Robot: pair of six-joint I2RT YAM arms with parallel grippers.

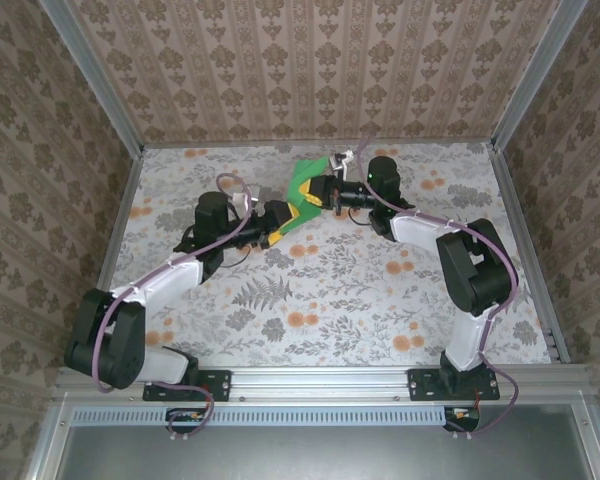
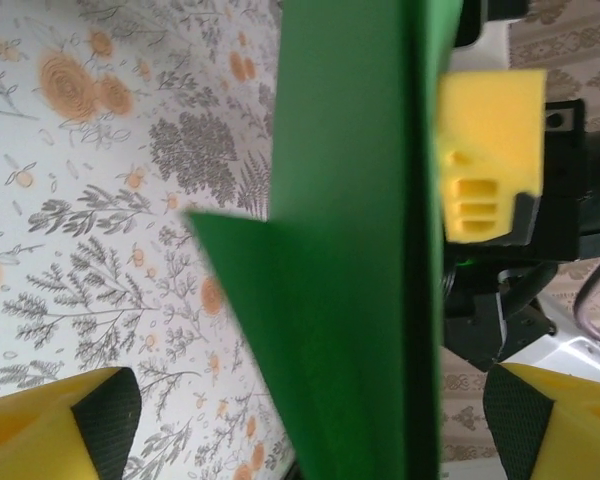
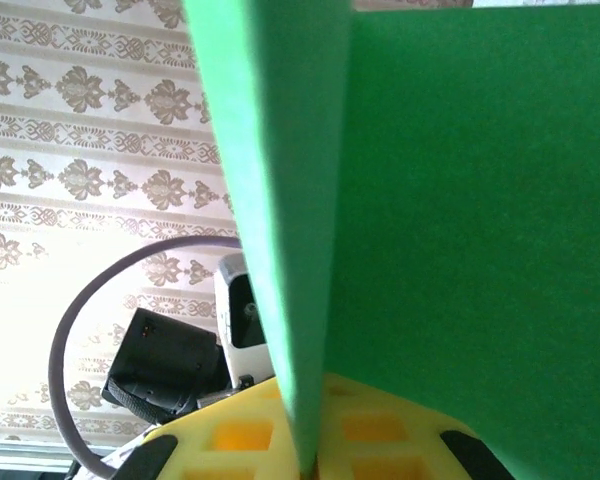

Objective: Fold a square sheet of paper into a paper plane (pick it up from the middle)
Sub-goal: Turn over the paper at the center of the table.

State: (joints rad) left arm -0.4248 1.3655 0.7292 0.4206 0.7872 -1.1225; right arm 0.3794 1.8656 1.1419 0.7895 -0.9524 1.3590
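The square sheet of paper, bright green and creased into layered flaps, is held up above the table's far middle. My right gripper reaches in from the right and is shut on it. In the right wrist view the yellow pads pinch a folded edge of the sheet, with the right gripper closed at that seam. My left gripper sits just below-left of the paper. In the left wrist view its yellow fingers stand far apart, open, and the green sheet hangs between them untouched, the left gripper straddling it.
A floral tablecloth covers the table, boxed in by patterned walls and metal rails. The right gripper's yellow finger shows close behind the paper. The left arm's black wrist and purple cable lie beyond the sheet.
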